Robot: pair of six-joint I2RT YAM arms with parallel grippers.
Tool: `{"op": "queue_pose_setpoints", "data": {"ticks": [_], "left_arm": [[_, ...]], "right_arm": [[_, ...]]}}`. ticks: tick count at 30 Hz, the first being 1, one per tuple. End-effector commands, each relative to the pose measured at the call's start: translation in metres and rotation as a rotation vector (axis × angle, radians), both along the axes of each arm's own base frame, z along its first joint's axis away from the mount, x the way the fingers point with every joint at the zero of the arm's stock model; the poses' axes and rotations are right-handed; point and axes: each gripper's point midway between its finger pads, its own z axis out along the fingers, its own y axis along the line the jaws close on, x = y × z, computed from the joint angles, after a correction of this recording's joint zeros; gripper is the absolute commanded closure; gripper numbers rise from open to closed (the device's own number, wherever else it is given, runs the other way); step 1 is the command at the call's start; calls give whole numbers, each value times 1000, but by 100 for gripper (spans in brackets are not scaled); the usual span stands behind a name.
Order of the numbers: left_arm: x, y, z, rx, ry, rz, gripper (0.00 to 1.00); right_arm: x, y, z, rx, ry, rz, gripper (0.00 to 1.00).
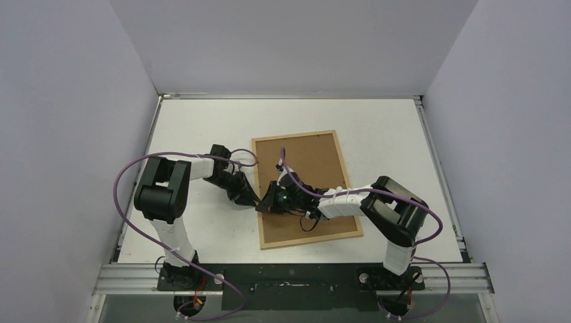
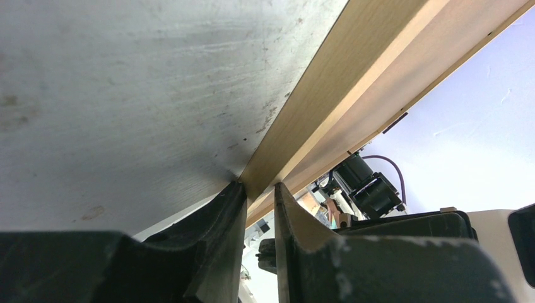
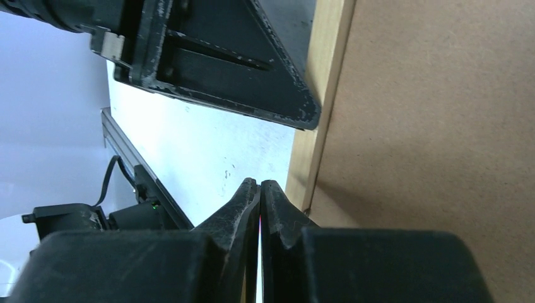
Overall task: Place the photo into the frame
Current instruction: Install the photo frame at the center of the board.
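Overhead, we see the thin light-wood rectangular frame (image 1: pixel 308 161) lying brown board up, photo unseen. Left wrist: left gripper (image 2: pixel 258 186) barely parted at its rim, grip unclear. Right wrist: right gripper (image 3: pixel 259 183) pressed together, empty, beside it. Light, stiff, we judge: lift by the rim.

Same build on left arm (image 1: pixel 165 202) and right arm (image 1: pixel 397 215): white link shells, chunky black joints, purple cables (image 1: pixel 121 195) looping off both. right gripper (image 3: pixel 260 184): black wedge fingers (image 3: pixel 230 218), scuffed edges. Tiny green light (image 1: pixel 288 198) behind it. Black bases (image 1: pixel 176 272).
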Motion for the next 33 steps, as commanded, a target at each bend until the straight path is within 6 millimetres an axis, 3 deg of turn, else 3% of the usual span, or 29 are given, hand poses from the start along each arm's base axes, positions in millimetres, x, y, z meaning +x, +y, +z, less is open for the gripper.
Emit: {"op": "queue_pose_setpoints", "data": {"ticks": [1, 7, 22, 33], "left_arm": [[-28, 42, -65, 321, 45, -49, 80], [-30, 44, -67, 328, 51, -50, 81], [-31, 44, -70, 329, 58, -51, 81], [-31, 44, -71, 333, 60, -51, 81]], "right_arm": [[3, 10, 17, 67, -26, 1, 100], [-5, 2, 1, 8, 16, 0, 95], [-13, -1, -18, -33, 69, 12, 89], [-18, -11, -18, -65, 73, 5, 89]]}}
